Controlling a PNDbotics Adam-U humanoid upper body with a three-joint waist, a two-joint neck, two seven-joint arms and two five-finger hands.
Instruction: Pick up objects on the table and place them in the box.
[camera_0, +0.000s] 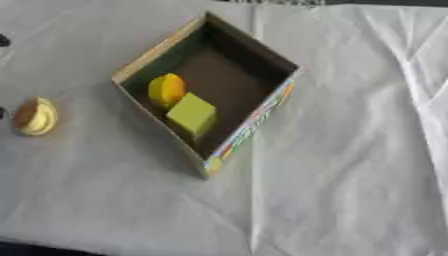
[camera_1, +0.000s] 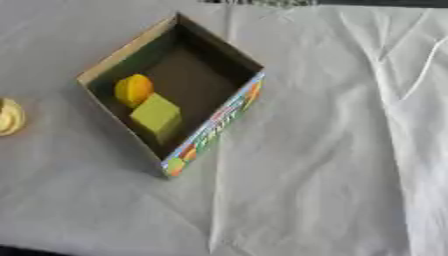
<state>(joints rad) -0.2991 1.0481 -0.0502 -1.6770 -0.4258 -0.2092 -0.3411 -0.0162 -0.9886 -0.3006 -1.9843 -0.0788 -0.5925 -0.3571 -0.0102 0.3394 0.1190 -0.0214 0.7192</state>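
Nearest to me, the box's (camera_0: 249, 131) low corner points toward the bottom of the frame, left of centre, its outer side printed in bright orange, green and blue patches; I can read the word "FRUIT" on that printing. Cardboard-brown rims frame a dark inner floor, and the box sits turned like a diamond in the upper middle of the frame on the tabletop (camera_0: 350, 175), which is covered with a creased white cloth. Inside, against the left wall, lies a round yellow-orange object (camera_0: 165, 89), and touching it just below is a yellow-green block (camera_0: 192, 114) with flat faces and square edges. Outside the box, at the left edge of the frame, a small rounded object (camera_0: 36, 116), pale yellow with a tan-brown rim, rests on the cloth well apart from the box. Only the dark fingertips of my left hand show, spread apart at the left edge of the left eye view; my right hand shows in neither view, so I cannot tell whether its fingers are spread, pressed together or pinching anything.
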